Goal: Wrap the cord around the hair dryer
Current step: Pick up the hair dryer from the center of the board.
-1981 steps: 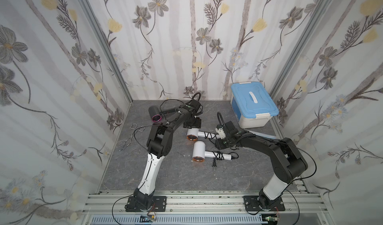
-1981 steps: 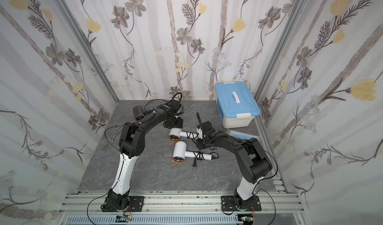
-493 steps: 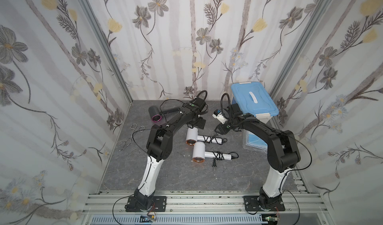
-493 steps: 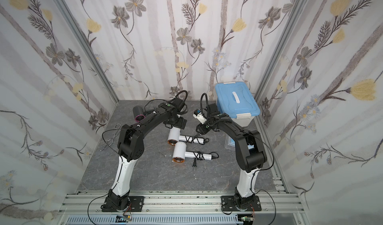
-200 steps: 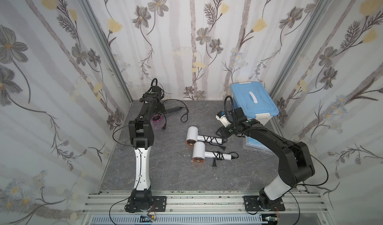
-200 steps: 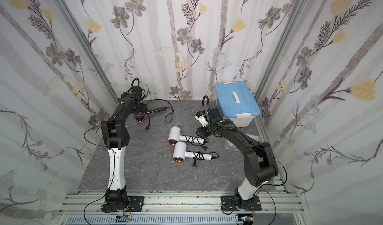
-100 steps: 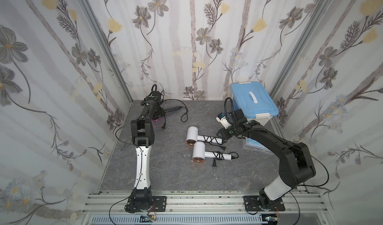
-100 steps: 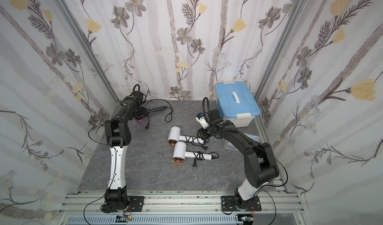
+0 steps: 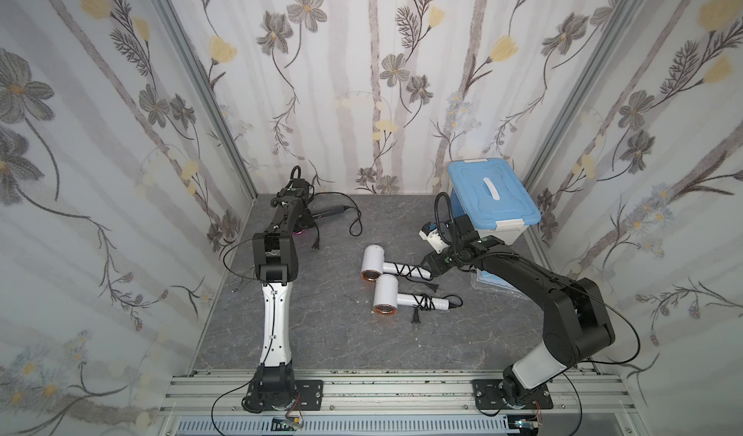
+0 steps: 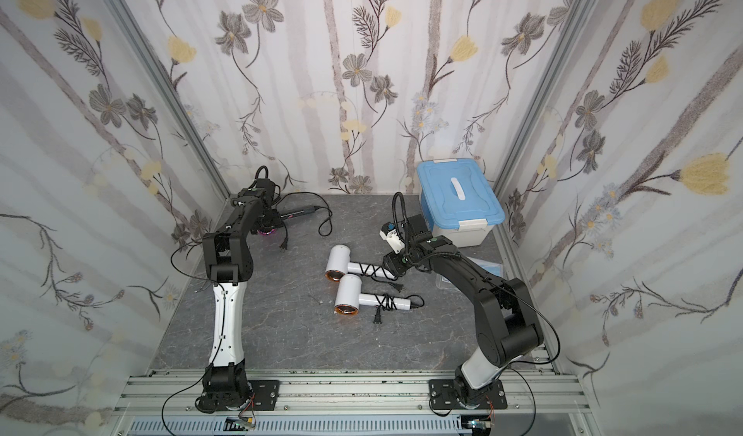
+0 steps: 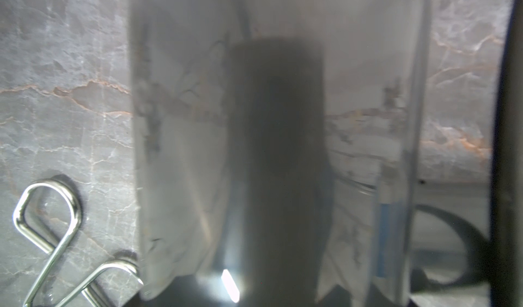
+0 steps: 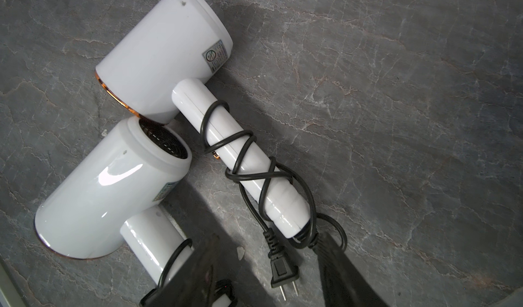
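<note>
While the right gripper (image 9: pixel 432 267) hangs spread, the white hair dryer (image 9: pixel 376 259) lies at its nine o'clock (left gripper (image 9: pixel 301 219): cannot tell).

Both arms are the same build. Left arm (image 9: pixel 276 253) and right arm (image 9: pixel 563 301) have black joints and upper links, plus a white lower link (image 9: pixel 275 325). Black base plates (image 9: pixel 309 391) are bolted to the aluminium rail (image 9: pixel 402 385) at 6 o'clock. Thin black cables (image 9: pixel 237 269) hang loose. The right wrist has a white camera block (image 9: pixel 432 234) and a thick cable arch. Right tool (image 12: pixel 266 237) is matte black.
</note>
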Robot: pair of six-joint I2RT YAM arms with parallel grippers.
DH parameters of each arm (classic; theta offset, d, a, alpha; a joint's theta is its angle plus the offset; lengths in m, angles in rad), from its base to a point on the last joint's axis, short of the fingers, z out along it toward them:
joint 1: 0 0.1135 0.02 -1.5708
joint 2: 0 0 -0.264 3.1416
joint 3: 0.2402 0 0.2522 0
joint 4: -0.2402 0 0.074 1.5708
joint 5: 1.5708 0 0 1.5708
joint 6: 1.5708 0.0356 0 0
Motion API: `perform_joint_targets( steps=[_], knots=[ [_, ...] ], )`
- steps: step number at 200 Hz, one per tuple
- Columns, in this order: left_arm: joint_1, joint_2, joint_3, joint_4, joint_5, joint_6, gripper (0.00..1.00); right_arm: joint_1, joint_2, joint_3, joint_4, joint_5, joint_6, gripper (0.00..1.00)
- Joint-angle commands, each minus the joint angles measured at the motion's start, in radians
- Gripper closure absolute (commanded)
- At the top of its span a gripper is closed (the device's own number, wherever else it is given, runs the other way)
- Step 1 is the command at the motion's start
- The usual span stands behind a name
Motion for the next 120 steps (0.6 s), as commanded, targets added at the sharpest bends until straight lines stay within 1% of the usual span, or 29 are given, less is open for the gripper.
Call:
perform_joint_targets(
  steps=[1, 28, 60, 75, 104, 120],
  knots=[
    [0.001, -0.039, -0.028, -0.007, -0.021, 0.021, 0.61, 0.007, -0.012, 0.000, 0.047, 0.006, 0.006, 0.42],
    [0.001, -0.151, -0.150, 0.055, -0.021, 0.034, 0.69, 0.022, -0.022, 0.000, 0.049, 0.001, 0.012, 0.43],
    [-0.011, -0.329, -0.326, 0.113, 0.023, 0.056, 0.74, 0.045, -0.017, 0.006, 0.068, -0.025, 0.025, 0.42],
    [-0.027, -0.412, -0.452, 0.149, 0.063, 0.062, 0.76, 0.055, -0.003, 0.010, 0.077, -0.030, 0.032, 0.43],
    [-0.077, -0.560, -0.730, 0.251, 0.133, 0.068, 0.76, 0.071, 0.011, 0.011, 0.093, -0.041, 0.040, 0.43],
    [-0.107, -0.654, -0.883, 0.325, 0.142, 0.046, 0.77, 0.073, 0.007, 0.004, 0.095, -0.043, 0.041, 0.43]
  ],
)
